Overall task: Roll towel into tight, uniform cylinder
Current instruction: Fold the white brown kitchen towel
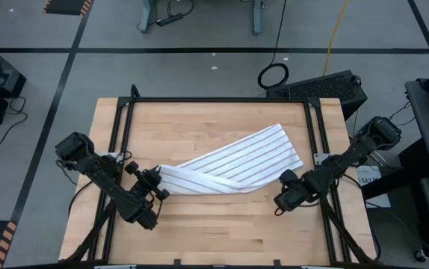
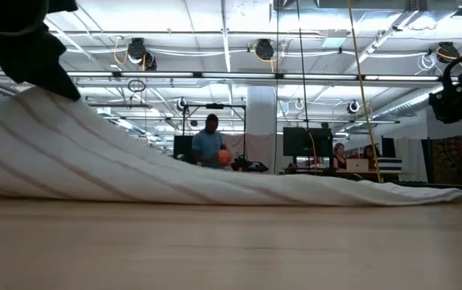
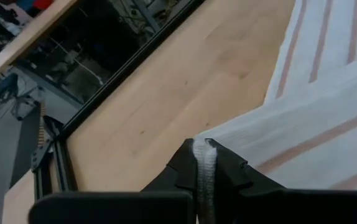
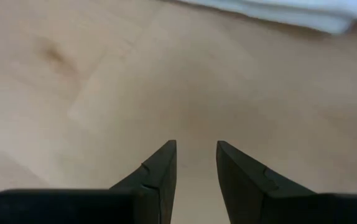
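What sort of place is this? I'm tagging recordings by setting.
Likely a large robotics lab or workshop: exposed ceiling pipes, people at monitors in the background, floor marked with tape lines around the wooden table.

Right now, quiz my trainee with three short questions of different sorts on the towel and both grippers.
1. True or false: the left gripper is shut on an edge of the striped towel.
2. What does the right gripper hold? A) the towel's far corner B) nothing, its fingers slightly apart over bare wooden tabletop C) a finished roll
3. Fill in: the towel is not yet rolled; its left end is ____ off the table.

Key: 1 true. 2 B. 3 lifted.
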`<state>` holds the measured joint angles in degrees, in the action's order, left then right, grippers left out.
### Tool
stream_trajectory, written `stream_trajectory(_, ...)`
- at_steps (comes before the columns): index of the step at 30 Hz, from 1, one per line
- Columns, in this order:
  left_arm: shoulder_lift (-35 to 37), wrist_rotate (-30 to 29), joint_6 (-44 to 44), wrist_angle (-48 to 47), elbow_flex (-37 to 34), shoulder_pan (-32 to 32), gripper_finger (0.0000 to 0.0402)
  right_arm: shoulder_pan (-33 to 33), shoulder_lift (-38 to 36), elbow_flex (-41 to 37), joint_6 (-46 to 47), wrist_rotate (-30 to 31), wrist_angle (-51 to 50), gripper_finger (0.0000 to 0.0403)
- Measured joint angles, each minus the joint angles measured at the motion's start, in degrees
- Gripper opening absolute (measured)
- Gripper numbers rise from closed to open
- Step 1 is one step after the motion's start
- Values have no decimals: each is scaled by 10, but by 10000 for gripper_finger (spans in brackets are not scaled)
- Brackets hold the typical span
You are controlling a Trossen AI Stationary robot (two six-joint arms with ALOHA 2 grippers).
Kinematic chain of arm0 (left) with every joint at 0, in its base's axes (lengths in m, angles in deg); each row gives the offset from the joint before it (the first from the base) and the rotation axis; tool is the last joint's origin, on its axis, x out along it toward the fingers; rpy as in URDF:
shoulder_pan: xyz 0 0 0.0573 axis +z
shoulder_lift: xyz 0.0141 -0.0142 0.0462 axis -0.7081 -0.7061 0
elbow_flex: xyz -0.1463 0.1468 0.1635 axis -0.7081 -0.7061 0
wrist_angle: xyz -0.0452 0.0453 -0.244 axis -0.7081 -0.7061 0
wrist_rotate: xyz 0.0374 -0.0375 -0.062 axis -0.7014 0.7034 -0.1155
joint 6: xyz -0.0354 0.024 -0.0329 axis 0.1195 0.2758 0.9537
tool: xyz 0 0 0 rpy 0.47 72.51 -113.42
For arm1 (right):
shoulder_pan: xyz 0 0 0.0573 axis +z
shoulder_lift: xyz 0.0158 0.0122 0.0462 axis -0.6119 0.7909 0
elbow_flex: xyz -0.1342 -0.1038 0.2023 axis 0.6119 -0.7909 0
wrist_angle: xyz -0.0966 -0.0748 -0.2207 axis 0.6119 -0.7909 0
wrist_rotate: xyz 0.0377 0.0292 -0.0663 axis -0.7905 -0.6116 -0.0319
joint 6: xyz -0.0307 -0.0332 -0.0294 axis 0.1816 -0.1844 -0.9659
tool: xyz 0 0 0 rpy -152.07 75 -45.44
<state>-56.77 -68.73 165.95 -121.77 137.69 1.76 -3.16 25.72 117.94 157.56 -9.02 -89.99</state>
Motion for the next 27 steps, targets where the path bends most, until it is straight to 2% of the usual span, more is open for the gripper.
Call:
stream_trajectory(5, 0, -13, -9, 23, -37, 22, 20, -5, 7, 0, 38, 14, -40, 104)
stream_trajectory(9, 2, -12, 24, 22, -74, 37, 20, -49, 9, 0, 35, 52, -124, 104)
stream_trajectory(13, 3, -1, 35, 22, -90, 45, 20, -106, 9, 0, -32, 93, -118, 104)
stream_trajectory(17, 3, 5, 35, 22, -91, 46, 20, -139, 11, 0, -105, 86, -61, 104)
stream_trajectory(20, 3, 7, 35, 22, -91, 46, 20, -123, 10, 0, -164, 91, -21, 105)
stream_trajectory(22, 3, 14, 35, 22, -91, 46, 20, -100, 10, 0, -171, 101, -18, 110)
stream_trajectory(27, 3, 19, 31, 22, -91, 45, 20, -51, 10, 0, -85, 90, -80, 142)
